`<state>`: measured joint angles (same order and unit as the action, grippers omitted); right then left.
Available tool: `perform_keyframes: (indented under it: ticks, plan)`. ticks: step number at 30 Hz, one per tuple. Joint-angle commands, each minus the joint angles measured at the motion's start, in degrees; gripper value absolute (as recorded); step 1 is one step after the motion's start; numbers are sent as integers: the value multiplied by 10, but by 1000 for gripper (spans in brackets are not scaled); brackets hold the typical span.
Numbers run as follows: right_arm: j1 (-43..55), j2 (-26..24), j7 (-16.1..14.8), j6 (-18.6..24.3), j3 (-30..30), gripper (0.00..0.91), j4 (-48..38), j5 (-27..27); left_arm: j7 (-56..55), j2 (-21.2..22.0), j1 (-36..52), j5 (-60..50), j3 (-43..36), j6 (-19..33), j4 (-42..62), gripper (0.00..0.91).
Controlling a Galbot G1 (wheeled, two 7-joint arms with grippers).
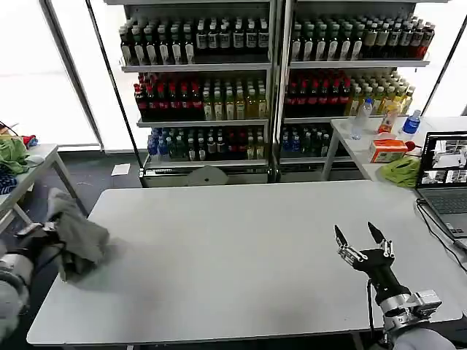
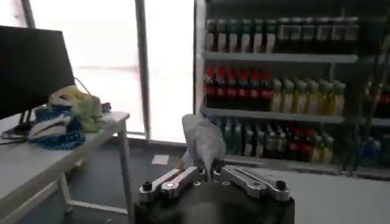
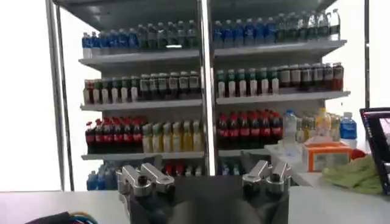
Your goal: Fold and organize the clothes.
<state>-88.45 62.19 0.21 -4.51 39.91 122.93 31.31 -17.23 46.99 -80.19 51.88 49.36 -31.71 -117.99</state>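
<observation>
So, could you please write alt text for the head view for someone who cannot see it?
The left gripper holds a bunched grey shirt at the left edge of a white table. The right gripper hovers open over the table's right side; drink shelves stand behind.

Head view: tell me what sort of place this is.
Probably a test room set up like a shop: shelves stocked with rows of bottled drinks stand behind a plain white table, and an open laptop sits on a side table beside big bright windows.
</observation>
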Motion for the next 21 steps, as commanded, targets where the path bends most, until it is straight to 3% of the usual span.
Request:
perform_keyframes:
  ticks: [1,5,14,16,17,18,21]
  plan:
    - [-13,6,2,-9,16,907,9,-1,-63,38,104,-192,-375,-14,-46,20]
    - [-19,11,4,-16,17,907,12,-12,-69,56,144,-185,-447,-14,-25,20]
    - [6,27,24,-46,-39,907,13,-56,-186,142,227,104,-554,-12,-29,20]
    - [16,29,37,-58,-56,907,13,-67,-229,166,240,191,-554,-13,-32,171]
    - [22,30,46,-72,-68,907,13,-79,-222,173,242,189,-555,-11,-29,806]
    - [26,28,52,-82,-77,907,13,-85,-219,183,246,193,-556,-7,-25,907]
    - [37,23,69,-107,-111,907,14,-71,-197,199,254,191,-555,-4,-11,907]
